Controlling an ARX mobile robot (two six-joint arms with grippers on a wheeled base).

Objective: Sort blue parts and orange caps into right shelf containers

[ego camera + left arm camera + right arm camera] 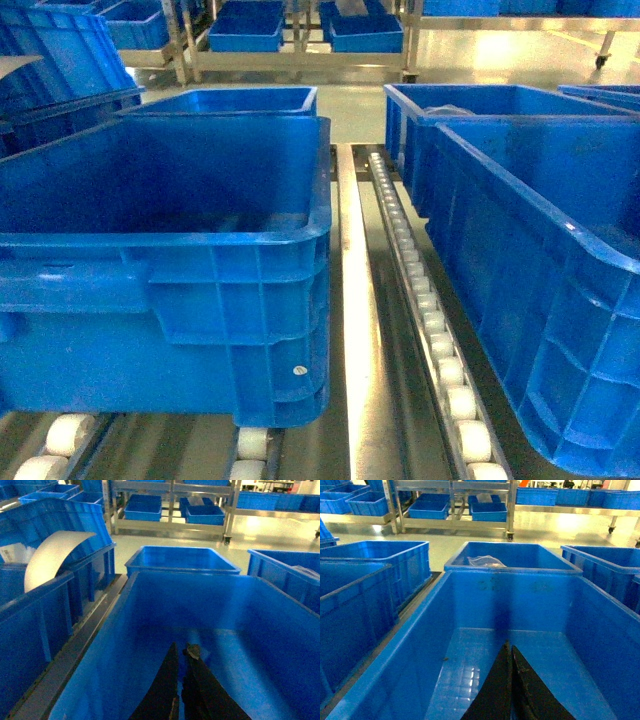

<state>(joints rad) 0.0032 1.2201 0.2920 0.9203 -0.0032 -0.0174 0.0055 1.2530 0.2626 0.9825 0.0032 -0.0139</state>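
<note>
A small blue part shows in the left wrist view, but no orange caps show in any view. Two of the right shelf containers, bright blue crates [520,200], stand one behind the other on the right in the head view. Neither gripper appears there. In the right wrist view my right gripper [510,647] is shut with nothing in it, hanging over the bare floor of a blue crate [520,575]. In the left wrist view my left gripper [182,647] is shut too, its tips nearly touching. It hangs over the inside of another blue crate [200,577], where a small blue part lies on the floor.
A roller track [430,330] runs between the big left crate [200,245] and the right crates. The crate behind the right one holds a clear plastic bag [482,560]. A curved white sheet [50,555] sticks out of a crate on the left. Metal racks with more crates stand behind.
</note>
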